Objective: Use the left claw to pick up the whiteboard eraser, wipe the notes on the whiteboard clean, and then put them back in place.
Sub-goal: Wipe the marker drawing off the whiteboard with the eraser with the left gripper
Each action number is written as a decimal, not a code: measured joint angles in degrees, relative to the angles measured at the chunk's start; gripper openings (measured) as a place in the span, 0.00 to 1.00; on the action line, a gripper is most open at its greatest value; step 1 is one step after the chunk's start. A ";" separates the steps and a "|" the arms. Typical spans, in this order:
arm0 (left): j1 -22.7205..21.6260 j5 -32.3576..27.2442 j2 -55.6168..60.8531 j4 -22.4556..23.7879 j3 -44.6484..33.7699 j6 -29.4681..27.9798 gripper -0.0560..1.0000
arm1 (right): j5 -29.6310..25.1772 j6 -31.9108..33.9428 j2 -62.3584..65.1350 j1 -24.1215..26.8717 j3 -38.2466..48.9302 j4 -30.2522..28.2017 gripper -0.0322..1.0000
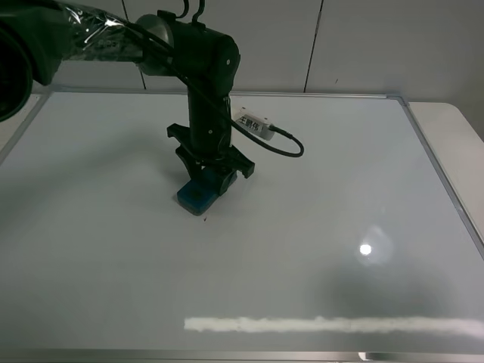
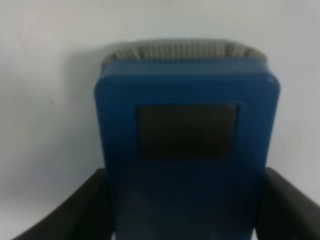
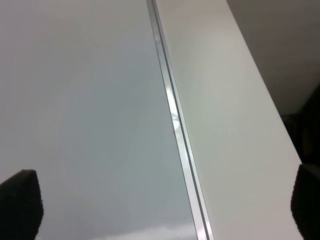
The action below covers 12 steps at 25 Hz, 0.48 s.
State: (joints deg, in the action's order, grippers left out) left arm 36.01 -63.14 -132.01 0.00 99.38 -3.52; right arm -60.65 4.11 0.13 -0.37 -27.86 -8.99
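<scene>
The whiteboard (image 1: 340, 189) fills most of the exterior view. My left gripper (image 1: 209, 175) points down at the board's left-centre and is shut on the whiteboard eraser (image 1: 197, 196), a teal-blue block pressed flat on the board. In the left wrist view the eraser (image 2: 185, 150) fills the frame, with a black finger (image 2: 82, 207) against each long side. The red notes do not show as a squiggle; only a tiny dark speck (image 1: 204, 219) lies just in front of the eraser. My right gripper (image 3: 162, 207) is open and empty, out of the exterior view.
The right wrist view shows the board's silver frame (image 3: 175, 125) and the white table (image 3: 225, 100) beside it. The table (image 1: 454, 128) also shows right of the board. A light strip (image 1: 333, 325) and a bright spot (image 1: 366, 249) are reflections.
</scene>
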 joint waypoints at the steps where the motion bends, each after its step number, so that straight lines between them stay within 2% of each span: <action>1: 0.06 1.83 1.34 -0.66 -2.69 0.00 0.58 | 0.00 0.00 0.00 0.00 0.00 0.00 0.99; 4: 0.70 7.86 5.73 -2.13 -11.20 0.12 0.58 | 0.00 0.00 0.00 0.00 0.00 0.00 0.99; 12: 3.07 17.79 18.08 -6.81 -33.15 0.21 0.58 | 0.00 0.00 0.00 0.00 0.00 0.00 0.99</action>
State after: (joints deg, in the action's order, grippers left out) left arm 39.08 -45.34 -113.93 -6.81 66.23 -3.32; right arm -60.65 4.11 0.13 -0.37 -27.86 -8.99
